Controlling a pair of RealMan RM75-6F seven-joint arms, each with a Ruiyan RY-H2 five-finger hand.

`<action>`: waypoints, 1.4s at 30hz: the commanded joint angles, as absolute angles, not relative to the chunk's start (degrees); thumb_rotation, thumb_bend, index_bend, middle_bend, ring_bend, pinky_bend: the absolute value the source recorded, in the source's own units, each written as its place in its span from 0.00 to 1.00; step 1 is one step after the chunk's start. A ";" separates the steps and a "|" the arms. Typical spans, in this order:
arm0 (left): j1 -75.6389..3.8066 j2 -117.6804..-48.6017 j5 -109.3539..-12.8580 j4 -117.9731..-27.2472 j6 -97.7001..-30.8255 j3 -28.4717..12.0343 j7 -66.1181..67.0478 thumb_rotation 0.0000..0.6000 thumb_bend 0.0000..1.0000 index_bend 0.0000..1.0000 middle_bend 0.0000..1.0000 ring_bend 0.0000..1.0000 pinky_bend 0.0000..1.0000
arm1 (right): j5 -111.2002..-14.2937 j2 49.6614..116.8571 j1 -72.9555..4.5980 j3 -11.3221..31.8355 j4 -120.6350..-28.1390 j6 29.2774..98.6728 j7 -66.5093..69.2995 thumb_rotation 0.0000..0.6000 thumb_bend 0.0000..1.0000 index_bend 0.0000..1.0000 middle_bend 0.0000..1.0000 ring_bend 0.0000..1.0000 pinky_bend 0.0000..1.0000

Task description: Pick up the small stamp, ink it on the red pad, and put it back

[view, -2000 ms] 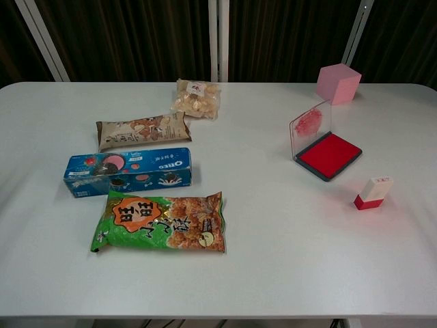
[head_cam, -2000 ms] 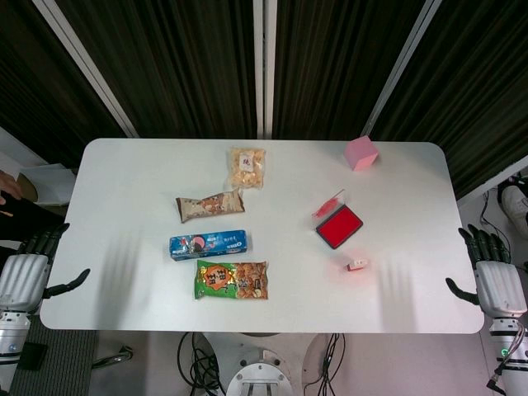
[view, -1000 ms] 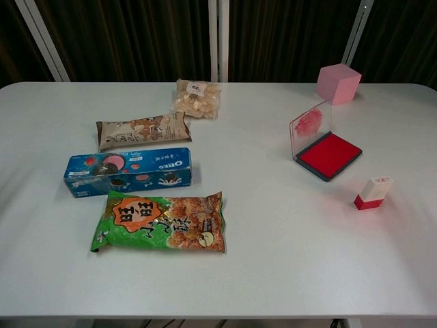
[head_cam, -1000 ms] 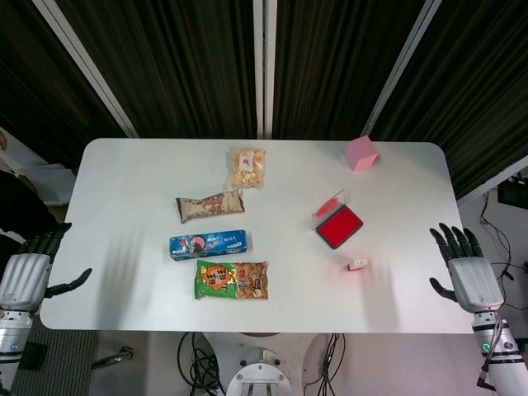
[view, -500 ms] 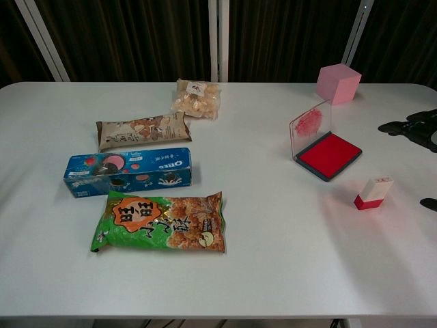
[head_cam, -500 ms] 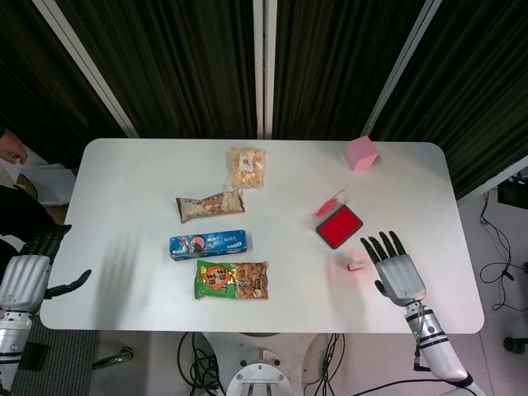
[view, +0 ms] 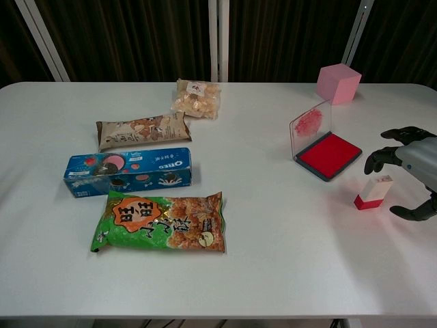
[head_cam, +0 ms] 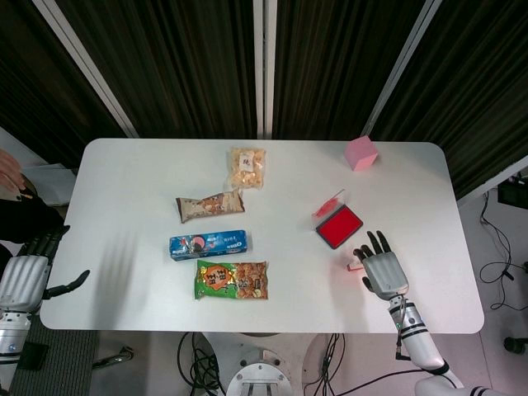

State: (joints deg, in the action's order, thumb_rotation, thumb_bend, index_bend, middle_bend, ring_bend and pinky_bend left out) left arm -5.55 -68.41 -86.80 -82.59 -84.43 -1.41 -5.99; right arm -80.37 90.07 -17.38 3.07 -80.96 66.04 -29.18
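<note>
The small stamp point(view: 373, 193), white with a red base, lies on the white table point(view: 273, 260) near its right front; in the head view the stamp point(head_cam: 355, 266) peeks out beside my right hand. That right hand point(view: 410, 171) hovers just right of and above the stamp, fingers spread and curved, holding nothing; from the head camera the right hand point(head_cam: 382, 269) partly covers it. The red ink pad point(view: 328, 155) sits open behind the stamp, its clear lid upright; the ink pad point(head_cam: 338, 226) lies just beyond my fingertips. My left hand point(head_cam: 29, 274) hangs open off the table's left edge.
A pink cube point(view: 337, 83) stands at the back right. Snacks lie left of centre: a green bag point(view: 160, 222), a blue Oreo box point(view: 128, 171), a brown bar point(view: 142, 130) and a small clear bag point(view: 196, 98). A person's hand point(head_cam: 10, 177) shows at the far left.
My right hand has moved from beyond the table's right edge inward to the stamp, now hovering over it with fingers curving. The left hand has stayed still.
</note>
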 commanded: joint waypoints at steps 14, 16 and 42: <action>-5.38 -68.21 -86.80 -82.37 -84.42 -1.26 -6.28 0.31 0.17 0.09 0.12 0.12 0.21 | -79.99 94.07 -18.00 3.50 -76.35 68.27 -27.71 1.00 0.20 0.43 0.40 0.10 0.00; -5.40 -68.11 -86.80 -82.42 -84.41 -1.28 -6.32 0.30 0.17 0.09 0.12 0.12 0.21 | -80.01 94.49 -18.20 3.52 -75.76 68.25 -27.51 1.00 0.21 0.43 0.40 0.11 0.00; -5.28 -67.96 -86.65 -82.08 -84.37 -1.26 -6.72 0.30 0.17 0.09 0.12 0.12 0.21 | -79.23 97.18 -18.78 3.57 -73.06 69.28 -26.98 1.00 0.27 0.52 0.49 0.18 0.00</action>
